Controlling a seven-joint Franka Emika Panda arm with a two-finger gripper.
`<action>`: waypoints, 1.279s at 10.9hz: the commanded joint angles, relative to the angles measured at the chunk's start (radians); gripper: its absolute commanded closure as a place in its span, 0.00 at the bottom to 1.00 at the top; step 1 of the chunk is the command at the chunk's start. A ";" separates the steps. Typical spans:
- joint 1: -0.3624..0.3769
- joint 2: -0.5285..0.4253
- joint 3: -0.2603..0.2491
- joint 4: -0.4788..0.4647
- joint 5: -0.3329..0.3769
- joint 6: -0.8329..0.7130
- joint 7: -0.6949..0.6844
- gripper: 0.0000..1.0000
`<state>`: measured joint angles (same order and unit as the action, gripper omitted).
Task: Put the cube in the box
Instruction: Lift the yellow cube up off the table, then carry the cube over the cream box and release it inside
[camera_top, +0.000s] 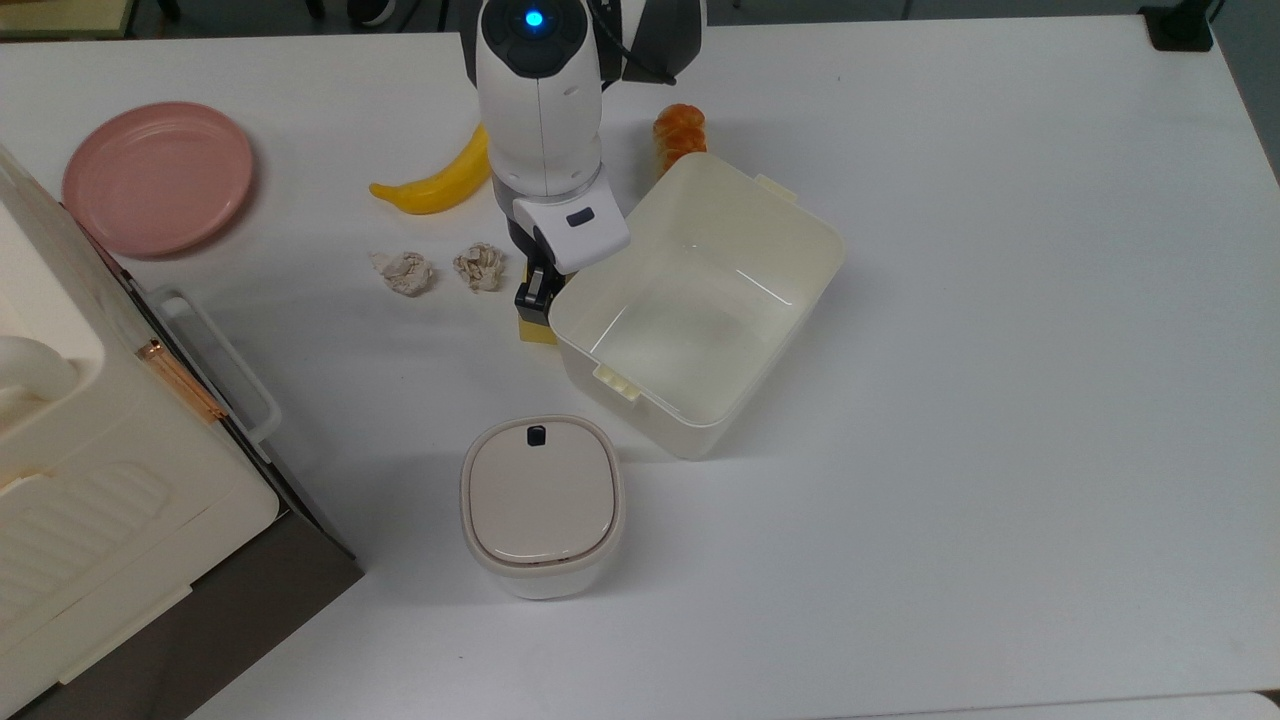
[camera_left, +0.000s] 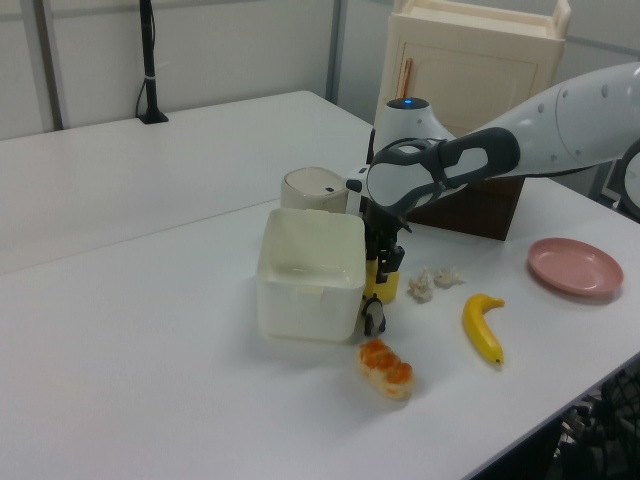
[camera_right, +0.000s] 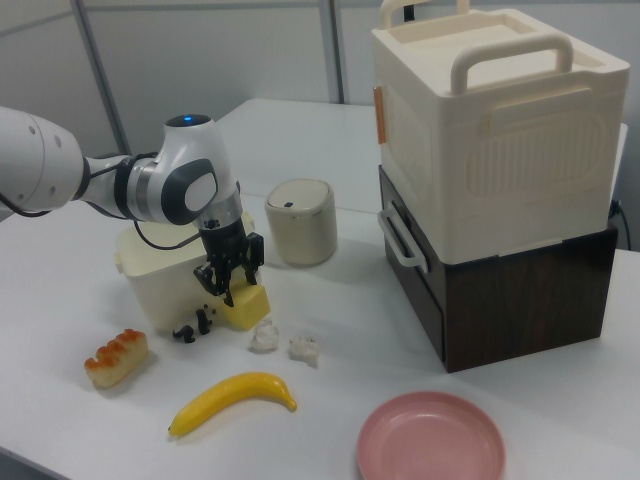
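White table (camera_top: 1000, 350) spans the scene, matte, evenly lit from above; soft shadows only. A seam in the left view divides it from a second white table (camera_left: 120, 165) on the far side. Black post (camera_left: 150, 60) on a clamp base stands at the far table's edge; a similar base appears at the top view's upper right corner (camera_top: 1180, 25). Wall (camera_left: 230, 45) behind is pale grey panelling with thin vertical metal strips, seen also in the right view (camera_right: 200, 60). Dark floor (camera_top: 250, 8) shows along the top view's upper edge.
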<state>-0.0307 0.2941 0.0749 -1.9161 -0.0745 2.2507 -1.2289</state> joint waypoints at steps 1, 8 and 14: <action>-0.015 -0.016 0.002 0.009 0.016 0.017 -0.011 0.68; -0.063 -0.206 0.000 0.060 0.025 0.007 0.019 0.64; 0.099 -0.204 0.031 0.146 0.042 -0.045 0.046 0.65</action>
<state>-0.0024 0.0811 0.1007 -1.7799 -0.0434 2.2268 -1.2186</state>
